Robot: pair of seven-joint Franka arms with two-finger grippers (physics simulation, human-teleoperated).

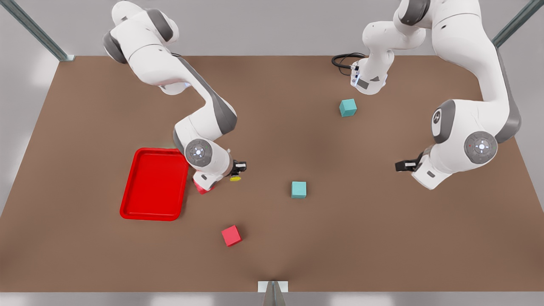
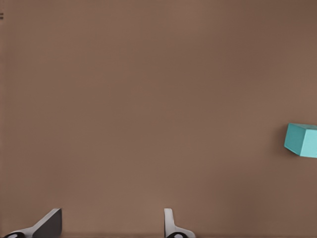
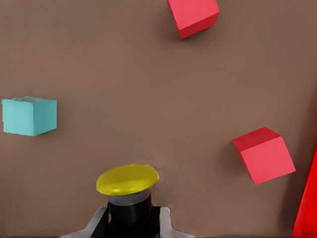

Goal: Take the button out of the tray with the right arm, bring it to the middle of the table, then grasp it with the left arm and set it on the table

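The button (image 1: 235, 178), a yellow cap on a dark body, hangs just off the red tray's (image 1: 155, 183) right side in the front view, outside the tray. My right gripper (image 1: 237, 172) is shut on the button's (image 3: 128, 179) dark body, with the gripper (image 3: 130, 214) below the cap in the right wrist view. An edge of the tray (image 3: 307, 208) shows there too. My left gripper (image 1: 399, 165) waits open over the table (image 1: 365, 238) at the front view's right. Its fingers (image 2: 49, 224) stand apart above bare tabletop.
One teal cube (image 1: 298, 189) lies mid-table and another (image 1: 347, 107) farther back. A red cube (image 1: 231, 236) sits near the front edge, a second (image 1: 202, 187) partly under the right arm. No cube is beside the left gripper.
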